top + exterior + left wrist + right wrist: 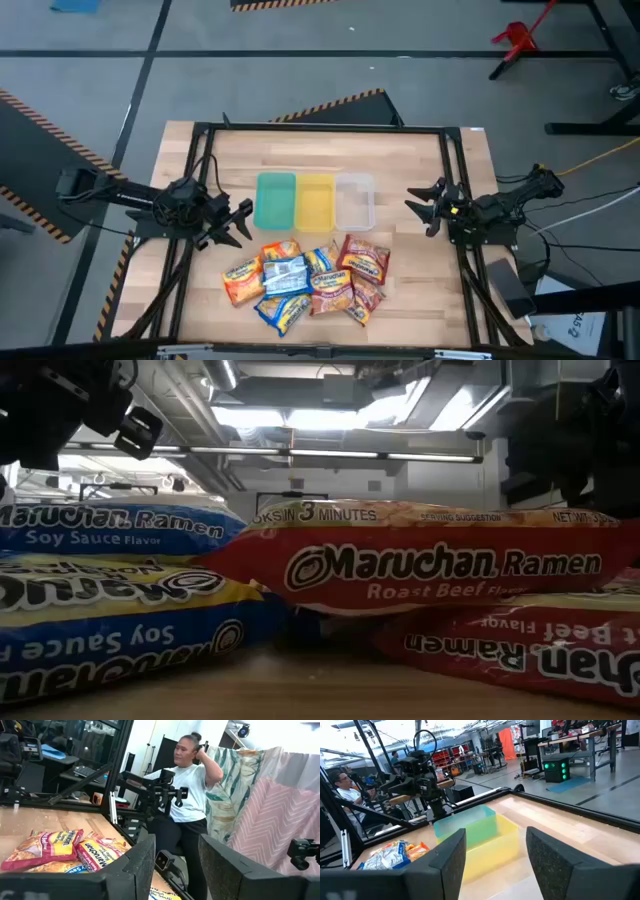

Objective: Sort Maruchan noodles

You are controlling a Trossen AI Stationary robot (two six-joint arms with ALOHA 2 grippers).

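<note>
Several Maruchan ramen packets (pixel 305 280), blue-yellow, red and orange, lie heaped flat on the wooden table near its front edge; in the low view (pixel 420 565) they fill the lower half of the picture. My left gripper (pixel 240 222) is open and empty, left of the green tray (pixel 276 200) and above the heap's left end. My right gripper (pixel 422 208) is open and empty, right of the clear tray (pixel 355 202). The heap also shows in the left wrist view (pixel 60 851).
Three trays stand side by side behind the heap: green, yellow (pixel 315 202) and clear. A black frame (pixel 320 130) runs around the table. A person (pixel 187 795) sits beyond the table in the left wrist view; another sits in the right wrist view (pixel 342 787).
</note>
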